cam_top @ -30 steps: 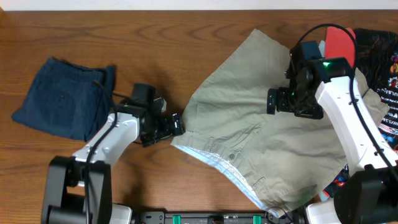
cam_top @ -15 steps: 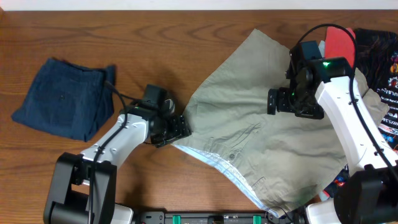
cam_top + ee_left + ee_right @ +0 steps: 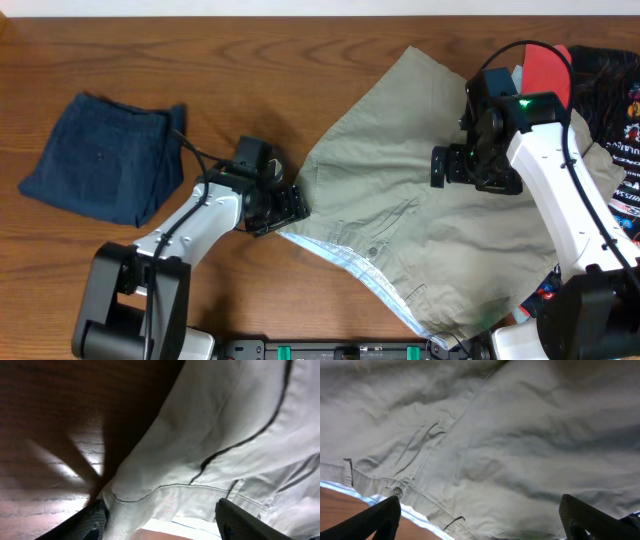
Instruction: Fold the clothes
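Observation:
The pale khaki-grey shorts (image 3: 400, 200) lie spread on the table's right half, with the light-blue waistband lining (image 3: 345, 262) turned out along the front edge. My left gripper (image 3: 293, 205) is open at the shorts' left waistband corner (image 3: 150, 495), its fingers on either side of the cloth. My right gripper (image 3: 440, 165) is open and hovers over the middle of the shorts (image 3: 510, 445). Folded navy shorts (image 3: 100, 155) lie at the far left. Red (image 3: 545, 65) and black printed (image 3: 615, 100) pieces lie at the far right.
Bare wooden table (image 3: 250, 60) lies between the navy shorts and the khaki shorts. The right arm reaches over the pile of garments at the right edge.
My left gripper has moved right to the shorts' left waistband corner and now straddles the cloth. The right arm has barely moved.

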